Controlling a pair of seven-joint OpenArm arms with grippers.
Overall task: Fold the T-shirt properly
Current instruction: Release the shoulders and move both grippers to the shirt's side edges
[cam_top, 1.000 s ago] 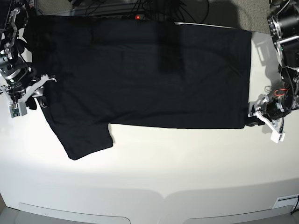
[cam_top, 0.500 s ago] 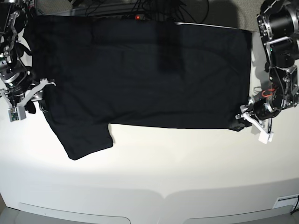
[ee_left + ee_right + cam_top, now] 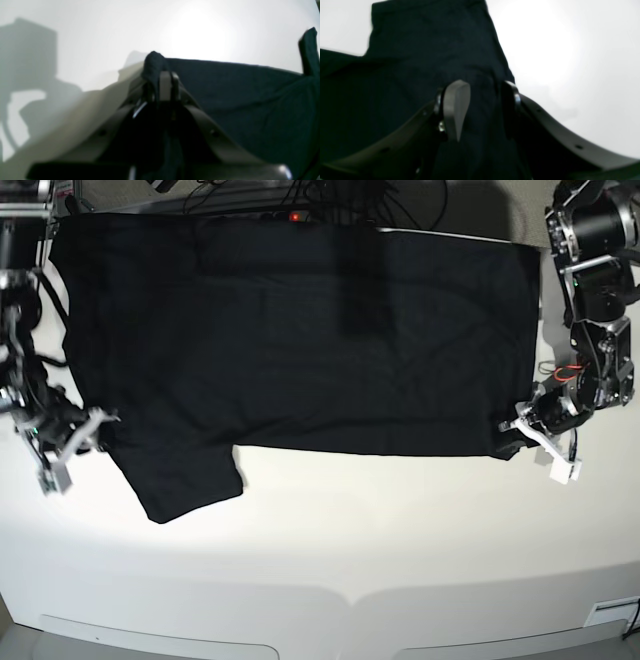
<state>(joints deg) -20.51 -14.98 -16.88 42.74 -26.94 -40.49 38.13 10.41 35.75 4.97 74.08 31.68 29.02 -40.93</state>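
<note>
A large black T-shirt (image 3: 300, 330) is spread flat on a white tabletop (image 3: 330, 550), its far edge reaching the back of the surface, where dark cables (image 3: 300, 195) and a small red light (image 3: 295, 217) are seen. One short sleeve (image 3: 185, 475) is angled toward the near side at the view's left. No print is shown on the upward face. The left pincer (image 3: 522, 430) is set at the shirt's near corner on the view's right — the cloth is bunched there, though a firm grip cannot be made out. The right pincer (image 3: 88, 432) is placed at the shirt's edge on the view's left, just above the sleeve — its jaws are partly open.
</note>
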